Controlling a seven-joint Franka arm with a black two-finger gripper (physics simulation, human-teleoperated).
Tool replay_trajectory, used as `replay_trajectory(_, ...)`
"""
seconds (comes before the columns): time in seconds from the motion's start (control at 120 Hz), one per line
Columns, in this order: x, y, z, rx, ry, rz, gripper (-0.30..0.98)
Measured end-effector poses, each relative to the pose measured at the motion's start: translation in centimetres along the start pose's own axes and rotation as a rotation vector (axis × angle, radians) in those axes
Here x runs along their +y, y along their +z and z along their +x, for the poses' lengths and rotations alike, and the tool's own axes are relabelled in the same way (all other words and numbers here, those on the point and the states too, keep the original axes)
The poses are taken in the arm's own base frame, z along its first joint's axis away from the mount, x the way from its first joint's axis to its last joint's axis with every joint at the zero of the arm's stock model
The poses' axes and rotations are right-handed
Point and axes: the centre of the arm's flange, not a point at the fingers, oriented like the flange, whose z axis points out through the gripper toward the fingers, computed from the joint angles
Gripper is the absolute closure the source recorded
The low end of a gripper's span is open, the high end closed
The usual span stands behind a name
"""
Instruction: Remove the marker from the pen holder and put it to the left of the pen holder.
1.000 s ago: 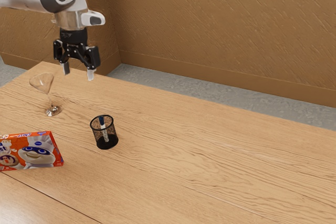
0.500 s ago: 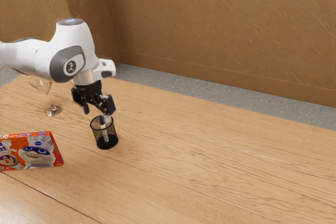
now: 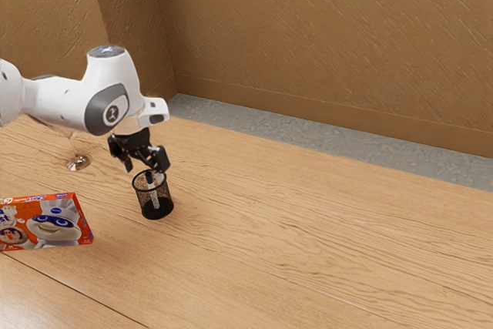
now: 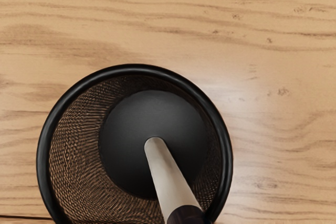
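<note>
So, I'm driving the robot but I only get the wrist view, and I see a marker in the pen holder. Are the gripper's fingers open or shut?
Observer: Open. In the exterior view, the gripper has its fingers apart at the top of the pen holder.

Operator: Cool! Is there other stuff on the table?

Observer: Yes, an orange box with a cartoon face, on the exterior view's left of the pen holder.

Operator: Anything that could break?

Observer: There's a stemmed glass past the box, with its top hidden behind your arm.
</note>
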Motion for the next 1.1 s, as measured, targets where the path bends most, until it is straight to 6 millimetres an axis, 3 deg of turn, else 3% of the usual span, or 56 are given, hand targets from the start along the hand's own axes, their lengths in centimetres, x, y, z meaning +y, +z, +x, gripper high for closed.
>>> replay_trajectory(0.133,0.1,0.5,0.0,-0.005,0.003,-0.001,0.03)
replay_trajectory(0.408,0.2,0.3,0.1,0.0,0.009,-0.004,0.55)
replay_trajectory(0.633,0.1,-0.1,0.2,0.009,0.008,-0.001,0.73)
replay_trajectory(0.7,-0.1,-2.1,1.2,0.03,0.004,0.004,0.75)
replay_trajectory(0.925,-1.4,-14.0,3.5,0.027,-0.027,0.023,0.78)
replay_trajectory(1.025,-3.5,-15.6,5.0,-0.084,-0.066,0.055,0.79)
replay_trajectory(1.1,-4.9,-14.1,8.0,-0.199,-0.097,0.086,0.79)
